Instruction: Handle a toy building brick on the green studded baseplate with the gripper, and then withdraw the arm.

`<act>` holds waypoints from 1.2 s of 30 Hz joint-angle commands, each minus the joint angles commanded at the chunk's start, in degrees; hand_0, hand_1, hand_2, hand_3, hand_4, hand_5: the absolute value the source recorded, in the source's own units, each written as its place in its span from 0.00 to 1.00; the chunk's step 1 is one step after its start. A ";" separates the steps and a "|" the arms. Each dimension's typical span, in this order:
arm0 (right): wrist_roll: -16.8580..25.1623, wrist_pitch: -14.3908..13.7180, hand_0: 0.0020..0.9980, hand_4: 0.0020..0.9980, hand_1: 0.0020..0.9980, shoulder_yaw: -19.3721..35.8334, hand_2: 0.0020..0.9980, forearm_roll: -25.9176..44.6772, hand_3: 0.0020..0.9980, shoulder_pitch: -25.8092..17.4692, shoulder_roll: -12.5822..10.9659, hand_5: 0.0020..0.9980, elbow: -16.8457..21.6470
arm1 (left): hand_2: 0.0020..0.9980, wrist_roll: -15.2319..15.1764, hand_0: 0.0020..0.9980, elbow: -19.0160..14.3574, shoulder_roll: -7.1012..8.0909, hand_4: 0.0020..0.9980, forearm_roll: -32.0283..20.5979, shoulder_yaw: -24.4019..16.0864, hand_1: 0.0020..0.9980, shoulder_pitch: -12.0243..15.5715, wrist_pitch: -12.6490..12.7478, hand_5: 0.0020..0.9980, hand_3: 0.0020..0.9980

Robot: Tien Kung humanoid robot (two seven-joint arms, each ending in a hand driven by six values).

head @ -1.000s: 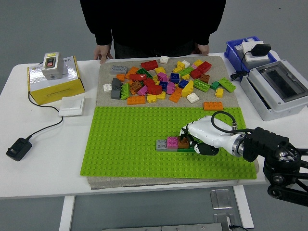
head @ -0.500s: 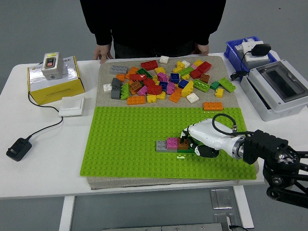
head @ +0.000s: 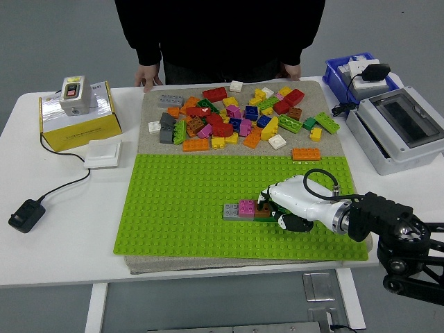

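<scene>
Right hand [head: 277, 207] low on green baseplate [head: 180, 201], fingers curled around brown brick [head: 264, 206], probably pressing it onto studs beside pink brick [head: 247, 207] and grey brick [head: 231, 210]; contact partly hidden. Left arm unseen.

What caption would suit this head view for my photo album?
Robot's right hand grips a brown brick beside pink and grey ones on the green baseplate.
</scene>
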 joint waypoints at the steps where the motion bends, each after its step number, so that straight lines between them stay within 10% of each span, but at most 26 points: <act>1: 0.02 -0.02 0.09 0.00 0.13 -0.04 0.69 0.01 0.66 -0.01 0.02 0.16 -0.04 | 0.55 -0.01 0.63 0.00 0.00 0.16 -0.02 0.03 0.60 0.01 0.00 0.60 0.60; 26: 6.55 -7.48 0.08 0.00 0.13 15.55 0.69 8.33 0.66 -7.89 -4.99 0.18 3.28 | 0.55 0.27 0.63 0.00 -0.12 0.16 -0.03 0.04 0.60 0.31 0.02 0.59 0.60; 36: 12.96 -12.32 0.13 0.02 0.22 32.54 0.71 19.83 0.69 -18.19 -0.67 0.29 -1.21 | 0.55 0.36 0.63 0.00 -0.53 0.16 -0.30 0.05 0.60 0.51 -0.02 0.59 0.60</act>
